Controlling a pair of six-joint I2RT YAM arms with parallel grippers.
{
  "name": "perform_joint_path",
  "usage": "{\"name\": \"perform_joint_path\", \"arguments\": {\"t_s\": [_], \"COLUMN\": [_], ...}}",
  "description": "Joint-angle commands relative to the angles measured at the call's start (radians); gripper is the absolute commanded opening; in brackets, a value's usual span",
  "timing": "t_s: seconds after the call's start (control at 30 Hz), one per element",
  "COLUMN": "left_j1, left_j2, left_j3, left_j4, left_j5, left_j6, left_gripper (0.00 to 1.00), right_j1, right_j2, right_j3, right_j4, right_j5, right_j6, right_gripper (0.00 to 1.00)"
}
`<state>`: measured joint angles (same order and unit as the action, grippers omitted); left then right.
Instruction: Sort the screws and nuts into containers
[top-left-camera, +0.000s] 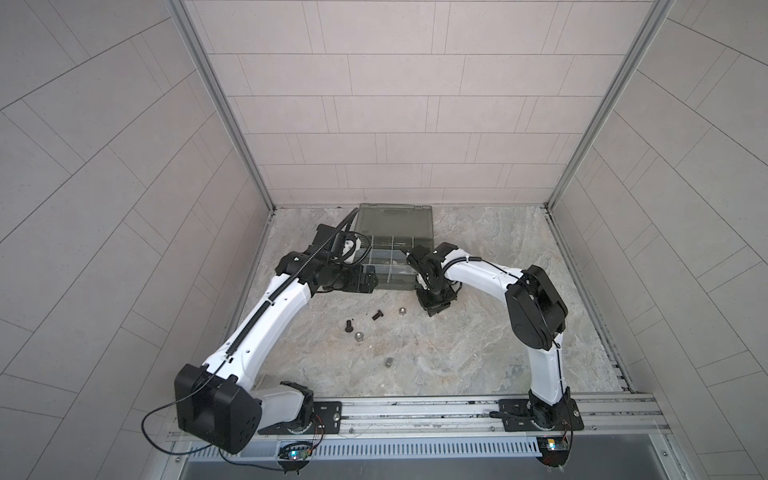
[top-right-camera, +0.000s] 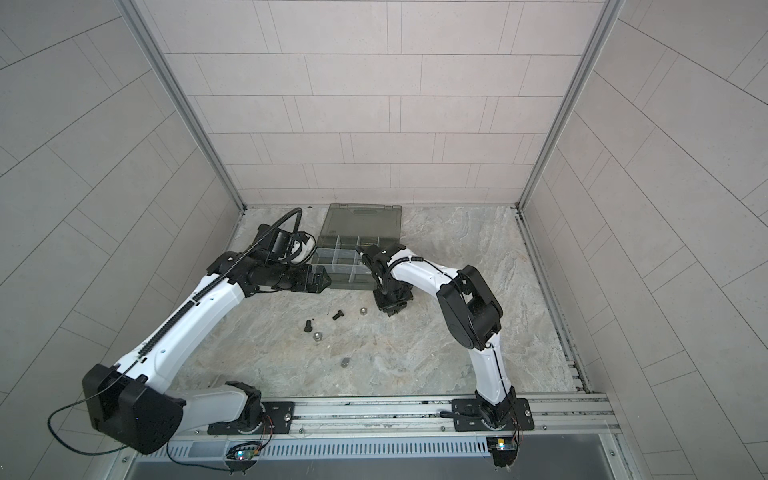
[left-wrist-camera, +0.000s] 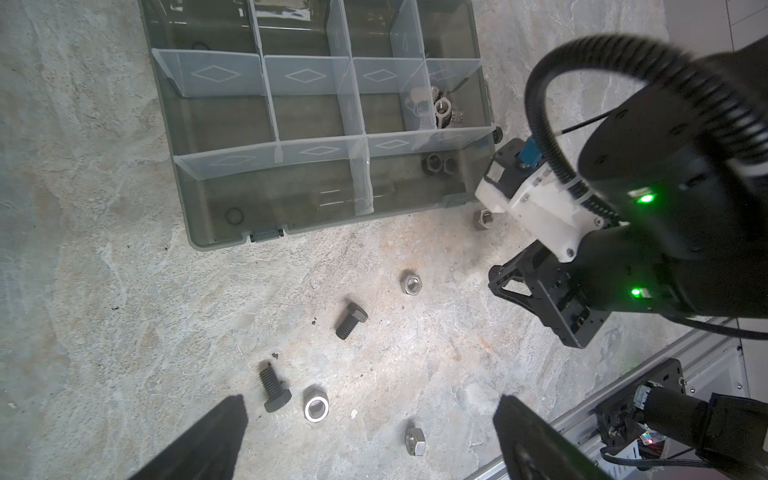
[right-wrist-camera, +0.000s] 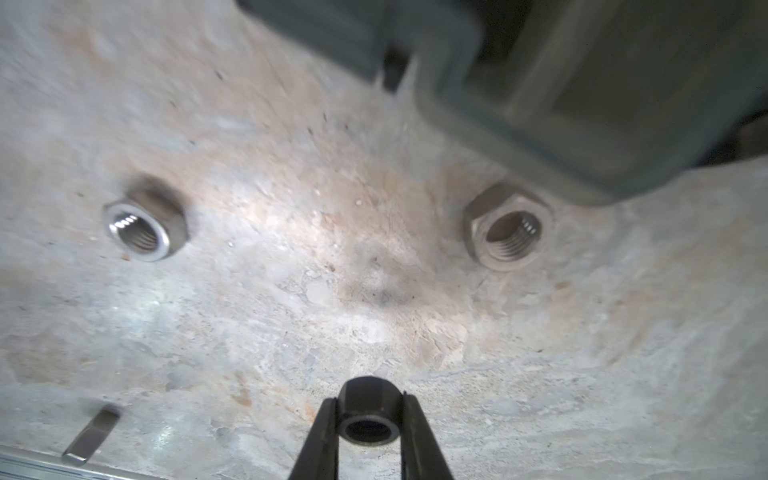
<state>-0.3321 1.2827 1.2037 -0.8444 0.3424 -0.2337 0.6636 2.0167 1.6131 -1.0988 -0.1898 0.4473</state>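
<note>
Nearest the right wrist camera, a black hex nut (right-wrist-camera: 368, 419) is pinched between the two dark fingers (right-wrist-camera: 322, 436) of the right gripper (right-wrist-camera: 370, 399). Beyond it two silver nuts (right-wrist-camera: 145, 230) lie flat on the stone-patterned desk (right-wrist-camera: 291, 332), well apart. One of them sits just beside a blurred corner of the organizer case (right-wrist-camera: 540, 104).

From the left wrist camera, the left gripper (left-wrist-camera: 370, 401) hangs over the desk with its fingers (left-wrist-camera: 199, 440) spread wide and nothing between them. Two screws (left-wrist-camera: 351, 320) lie on their sides in front of the case. One of them is just beside a silver nut (left-wrist-camera: 316, 408). Three more silver nuts are scattered around, and one of these is close to the case corner under the right arm (left-wrist-camera: 540, 208). Inside the case, a corner cell (left-wrist-camera: 415, 183) holds black nuts (left-wrist-camera: 438, 164), and the cell next to it holds silver wing nuts (left-wrist-camera: 436, 108).

In both top views the case (top-left-camera: 374, 286) (top-right-camera: 332, 284) lies open near the back wall with its lid (top-left-camera: 390, 220) laid back. The left gripper (top-left-camera: 365, 280) is at the case's front left corner. The right gripper (top-left-camera: 432, 309) points down at the desk by the front right corner. The screws (top-left-camera: 377, 314) and three silver nuts (top-left-camera: 358, 336) lie between the arms.
</note>
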Motion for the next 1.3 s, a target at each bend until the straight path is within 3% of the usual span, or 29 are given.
{"name": "perform_joint_path", "arguments": {"t_s": [0.0, 0.43, 0.9, 1.07, 1.13, 1.27], "left_j1": [0.007, 0.019, 0.039, 0.055, 0.065, 0.084], "left_j2": [0.012, 0.08, 0.125, 0.138, 0.146, 0.144], "left_j3": [0.043, 0.15, 0.189, 0.192, 0.192, 0.187], "left_j4": [0.0, -0.011, -0.024, -0.021, -0.018, -0.008], "left_j5": [-0.016, -0.022, -0.029, -0.022, -0.007, 0.008], "left_j6": [0.016, 0.025, 0.03, 0.03, 0.02, 0.013], "left_gripper": [1.0, 1.0, 1.0, 1.0, 1.0, 1.0], "right_j1": [-0.018, -0.123, -0.143, -0.143, -0.142, -0.147], "right_j2": [0.0, 0.197, 0.315, 0.328, 0.323, 0.307], "right_j3": [0.098, 0.464, 0.564, 0.565, 0.569, 0.585], "right_j4": [-0.081, -0.165, -0.187, -0.19, -0.192, -0.219], "right_j5": [0.035, 0.006, -0.034, -0.046, -0.053, -0.046], "right_j6": [-0.023, -0.062, -0.078, -0.083, -0.084, -0.09], "right_gripper": [0.14, 0.14, 0.15, 0.29, 0.4, 0.47]}}
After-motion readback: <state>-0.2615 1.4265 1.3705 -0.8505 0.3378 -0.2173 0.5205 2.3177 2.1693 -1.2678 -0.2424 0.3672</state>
